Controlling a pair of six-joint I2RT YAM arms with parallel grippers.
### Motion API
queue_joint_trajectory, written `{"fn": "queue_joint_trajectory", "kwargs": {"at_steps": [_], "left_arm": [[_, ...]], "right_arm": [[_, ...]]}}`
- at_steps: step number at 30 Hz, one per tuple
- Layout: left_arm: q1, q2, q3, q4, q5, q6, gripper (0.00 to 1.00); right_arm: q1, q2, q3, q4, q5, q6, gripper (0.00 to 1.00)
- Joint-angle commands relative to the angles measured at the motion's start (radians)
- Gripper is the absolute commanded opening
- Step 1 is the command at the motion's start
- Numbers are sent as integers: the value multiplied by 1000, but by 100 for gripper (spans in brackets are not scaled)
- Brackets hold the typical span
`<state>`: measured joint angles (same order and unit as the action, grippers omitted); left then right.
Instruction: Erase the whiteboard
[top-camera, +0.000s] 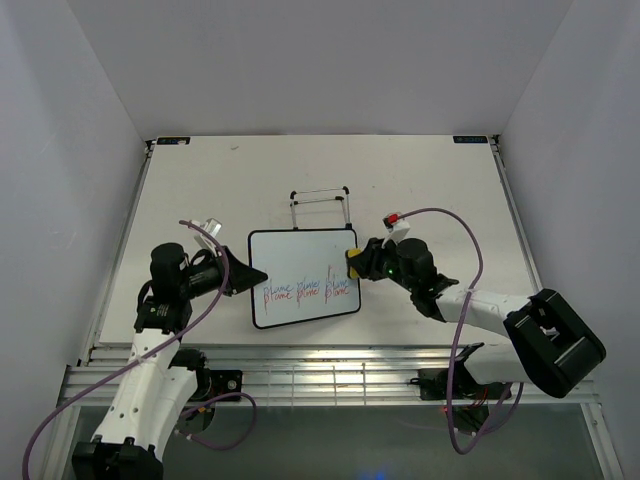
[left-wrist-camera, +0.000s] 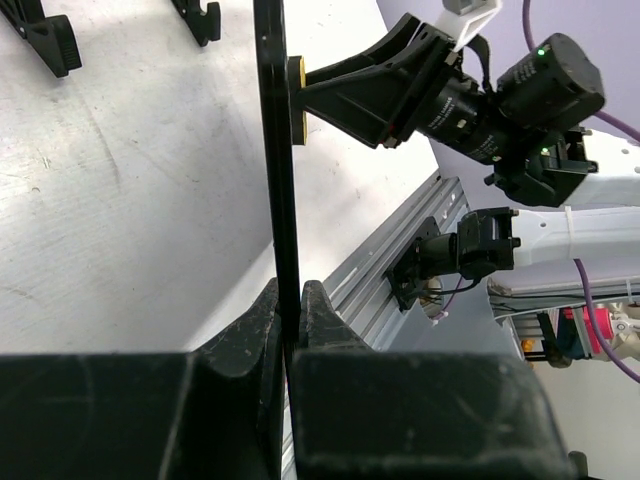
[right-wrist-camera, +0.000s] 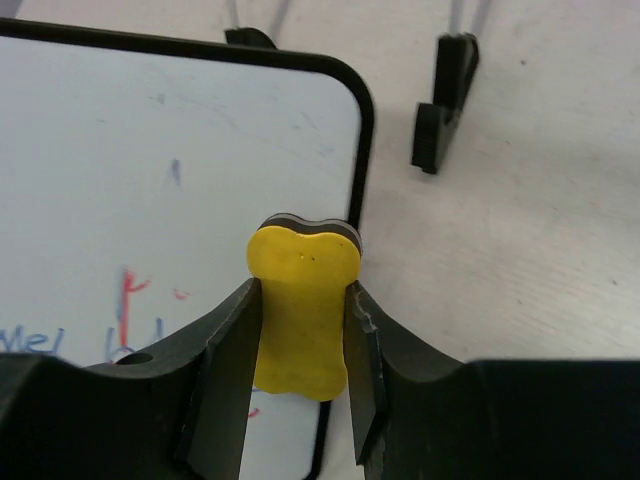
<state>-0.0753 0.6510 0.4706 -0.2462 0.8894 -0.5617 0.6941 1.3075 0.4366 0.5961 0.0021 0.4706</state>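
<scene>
Your views: one overhead, two at the wrists.
You looked steeply down from the near side; both wrist cameras sat close against the whiteboard (top-camera: 300, 262), which all three shared.

Whiteboard (right-wrist-camera: 150, 180) cut off left of right gripper (right-wrist-camera: 302, 290); writing (top-camera: 305, 290) too small, perhaps "plume"; sponge (right-wrist-camera: 303, 255) base hidden within its grip.

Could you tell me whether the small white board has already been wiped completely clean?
No, red and blue handwriting runs across the lower half of the small black-framed rectangular whiteboard in the top view.
</scene>
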Motion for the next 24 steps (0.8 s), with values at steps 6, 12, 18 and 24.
{"fn": "queue_joint_trajectory", "kwargs": {"at_steps": [6, 12, 18, 24], "left_arm": [[-15, 32, 25, 114, 131, -29, 0], [-15, 44, 19, 122, 105, -43, 0], [-15, 47, 3, 169, 126, -76, 0], [-15, 53, 0, 194, 134, -98, 0]], "right_arm": [[-90, -42, -7, -31, -193, -70, 33], [-65, -25, 54, 8, -273, -26, 33], [59, 7, 137, 7, -271, -53, 33], [142, -8, 114, 33, -91, -41, 34]]}}
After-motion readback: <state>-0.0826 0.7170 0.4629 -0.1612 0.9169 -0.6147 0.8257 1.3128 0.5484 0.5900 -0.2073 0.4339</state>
